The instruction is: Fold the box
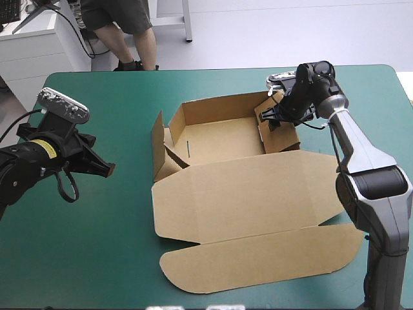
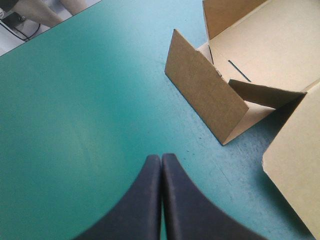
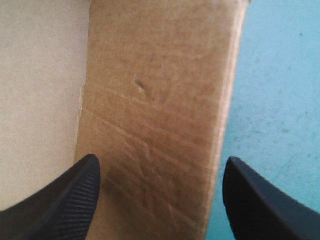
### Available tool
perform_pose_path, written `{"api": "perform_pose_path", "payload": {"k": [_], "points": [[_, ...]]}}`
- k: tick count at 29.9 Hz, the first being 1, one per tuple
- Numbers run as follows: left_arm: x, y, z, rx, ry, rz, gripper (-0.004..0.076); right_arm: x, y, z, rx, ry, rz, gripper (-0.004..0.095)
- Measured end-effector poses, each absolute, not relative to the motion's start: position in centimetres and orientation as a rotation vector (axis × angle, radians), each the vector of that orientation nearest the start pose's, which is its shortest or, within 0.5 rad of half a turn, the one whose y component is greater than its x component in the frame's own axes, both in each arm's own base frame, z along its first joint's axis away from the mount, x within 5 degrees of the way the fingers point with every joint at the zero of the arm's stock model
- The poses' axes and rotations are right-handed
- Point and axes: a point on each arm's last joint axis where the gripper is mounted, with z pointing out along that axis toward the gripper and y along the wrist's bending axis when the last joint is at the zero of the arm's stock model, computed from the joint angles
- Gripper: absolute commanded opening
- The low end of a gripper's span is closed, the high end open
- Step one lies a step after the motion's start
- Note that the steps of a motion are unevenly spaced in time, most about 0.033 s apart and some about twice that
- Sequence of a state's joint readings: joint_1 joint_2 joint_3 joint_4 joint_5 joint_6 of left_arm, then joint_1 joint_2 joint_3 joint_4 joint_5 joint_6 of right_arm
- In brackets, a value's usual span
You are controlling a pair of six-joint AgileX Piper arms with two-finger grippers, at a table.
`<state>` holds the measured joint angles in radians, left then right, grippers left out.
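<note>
now r gripper spread astride box wall, l gripper pinched empty over teal-green cover.

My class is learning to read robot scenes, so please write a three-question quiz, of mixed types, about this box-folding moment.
1. True or false: the left gripper is open.
2. The right gripper, open, straddles which wall of the box? A right, B left, C far.
3. Fill in: the lid lies ____ on the teal-green cover.
Key: 1 false, it is shut; 2 A; 3 open.
</note>
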<state>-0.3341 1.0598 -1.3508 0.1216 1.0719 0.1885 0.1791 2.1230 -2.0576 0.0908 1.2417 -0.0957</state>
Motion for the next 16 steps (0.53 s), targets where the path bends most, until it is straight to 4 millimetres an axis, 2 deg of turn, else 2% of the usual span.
{"api": "perform_pose_path", "payload": {"k": [6, 13, 16], "points": [[18.3, -5.3, 44.4, 0.592, 2.179, 0.075, -0.0009, 45.8, 9.1, 27.3, -0.367, 2.792, 0.153, 0.0356], [18.3, -5.3, 44.4, 0.592, 2.179, 0.075, -0.0009, 46.0, 8.9, 26.8, -0.364, 2.799, 0.149, 0.0003], [18.3, -5.3, 44.4, 0.592, 2.179, 0.075, -0.0009, 46.1, 8.9, 26.8, -0.362, 2.796, 0.147, -0.0018]]}}
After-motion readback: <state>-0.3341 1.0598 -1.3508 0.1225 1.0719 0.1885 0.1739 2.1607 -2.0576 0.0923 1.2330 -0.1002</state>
